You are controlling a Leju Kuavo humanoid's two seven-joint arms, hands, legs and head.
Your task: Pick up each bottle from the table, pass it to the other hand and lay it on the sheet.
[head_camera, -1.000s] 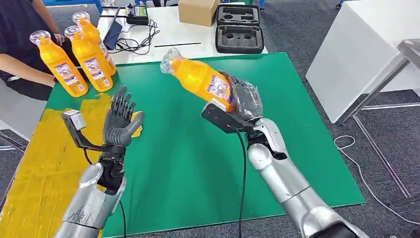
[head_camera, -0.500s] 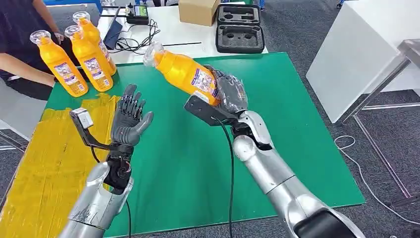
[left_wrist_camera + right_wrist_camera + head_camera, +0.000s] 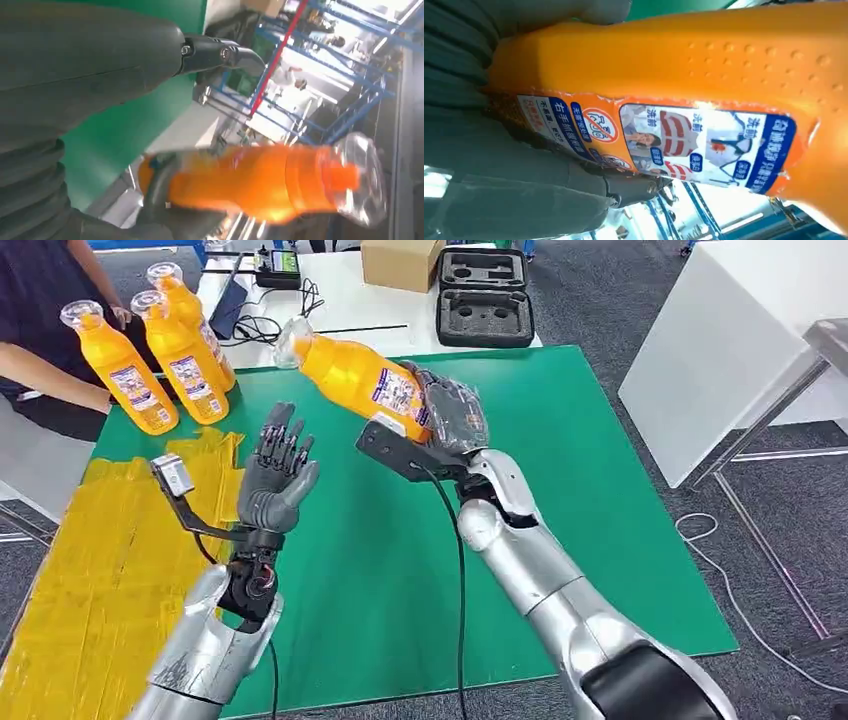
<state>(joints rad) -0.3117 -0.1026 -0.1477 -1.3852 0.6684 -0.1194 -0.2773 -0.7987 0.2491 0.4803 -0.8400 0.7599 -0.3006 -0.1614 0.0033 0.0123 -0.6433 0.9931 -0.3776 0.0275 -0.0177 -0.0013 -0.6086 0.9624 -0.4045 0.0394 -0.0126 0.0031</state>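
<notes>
My right hand (image 3: 452, 412) grips an orange bottle (image 3: 355, 375) by its base, holding it tilted above the green table (image 3: 560, 440) with the clear cap pointing toward the far left. The right wrist view shows its label (image 3: 659, 137) close up. My left hand (image 3: 275, 475) is raised, open and empty, fingers spread, palm facing the bottle a short way below its neck. The same bottle (image 3: 265, 182) appears blurred in the left wrist view beyond my fingers (image 3: 220, 52). Three more orange bottles (image 3: 160, 350) stand upright at the far left corner. The yellow sheet (image 3: 90, 570) lies along the table's left side.
A person (image 3: 40, 330) stands at the far left beside the standing bottles. Behind the green table a white table holds a cardboard box (image 3: 400, 260), a black foam case (image 3: 482, 300) and cables (image 3: 270, 320). A white cabinet (image 3: 730, 340) stands to the right.
My right hand has carried the bottle left and farther away, toward my left hand. My left hand has risen and shifted right, closing the gap to the bottle.
</notes>
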